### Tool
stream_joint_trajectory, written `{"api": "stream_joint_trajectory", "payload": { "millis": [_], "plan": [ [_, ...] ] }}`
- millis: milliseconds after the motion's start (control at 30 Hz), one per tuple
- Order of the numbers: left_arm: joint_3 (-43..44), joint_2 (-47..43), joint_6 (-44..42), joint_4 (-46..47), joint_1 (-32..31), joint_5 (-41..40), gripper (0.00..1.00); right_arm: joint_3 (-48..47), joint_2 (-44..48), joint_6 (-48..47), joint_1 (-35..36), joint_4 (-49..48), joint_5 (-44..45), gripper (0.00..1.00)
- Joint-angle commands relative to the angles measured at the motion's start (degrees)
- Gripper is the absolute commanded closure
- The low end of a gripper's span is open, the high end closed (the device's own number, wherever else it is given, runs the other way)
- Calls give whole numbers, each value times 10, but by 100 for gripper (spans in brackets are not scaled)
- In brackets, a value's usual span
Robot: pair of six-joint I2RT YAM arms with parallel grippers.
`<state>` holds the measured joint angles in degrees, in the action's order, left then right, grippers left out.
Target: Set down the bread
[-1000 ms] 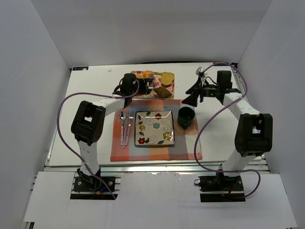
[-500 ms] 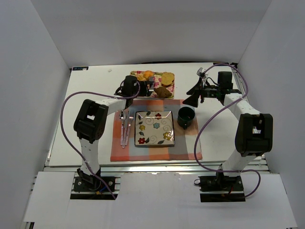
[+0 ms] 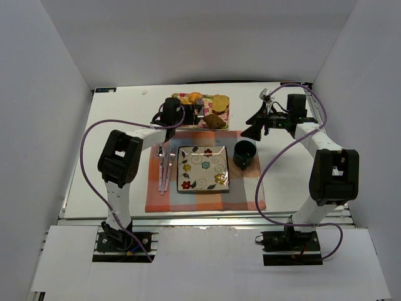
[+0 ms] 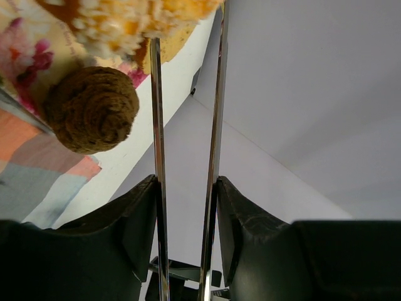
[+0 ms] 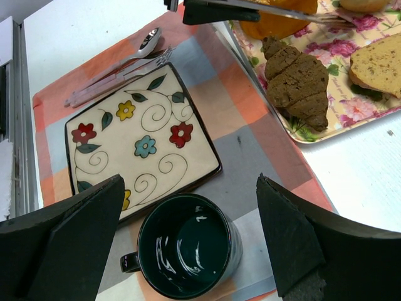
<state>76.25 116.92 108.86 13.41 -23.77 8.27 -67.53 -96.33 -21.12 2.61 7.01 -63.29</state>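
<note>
My left gripper (image 3: 188,115) is shut on a pair of metal tongs (image 4: 156,125) and reaches over the near-left part of the flowered tray (image 3: 188,96). The tong blades run up to an orange-golden pastry with pale crumbs (image 4: 125,19), which also shows under the tong tips in the right wrist view (image 5: 276,22). I cannot tell whether the blades pinch it. A small round orange bun, the bread (image 3: 196,96), lies at the tray's far edge. The flowered square plate (image 3: 203,168) is empty. My right gripper (image 3: 254,132) is open above the dark mug (image 5: 188,251).
A dark brown pastry (image 3: 215,120) and a golden pastry (image 3: 220,101) lie on the tray. A spoon and fork (image 3: 164,166) lie left of the plate on the checked placemat (image 3: 244,188). White walls enclose the table.
My left arm's elbow has shifted slightly right and the gripper with the tongs has edged further over the tray. The right arm has not moved.
</note>
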Motion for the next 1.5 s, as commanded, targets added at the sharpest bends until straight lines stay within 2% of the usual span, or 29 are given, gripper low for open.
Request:
{"api": "stream_joint_trajectory", "payload": {
  "millis": [0,1033,1467],
  "plan": [
    [33,-5,-20,0,-3,-10,49,5,11,4,-3,-16,-17,10],
    [1,-31,-2,0,-5,-7,48,2,8,8,-5,-20,-18,11],
    [0,-5,7,28,-4,-5,49,5,9,12,-5,-23,-19,11]
  ]
}}
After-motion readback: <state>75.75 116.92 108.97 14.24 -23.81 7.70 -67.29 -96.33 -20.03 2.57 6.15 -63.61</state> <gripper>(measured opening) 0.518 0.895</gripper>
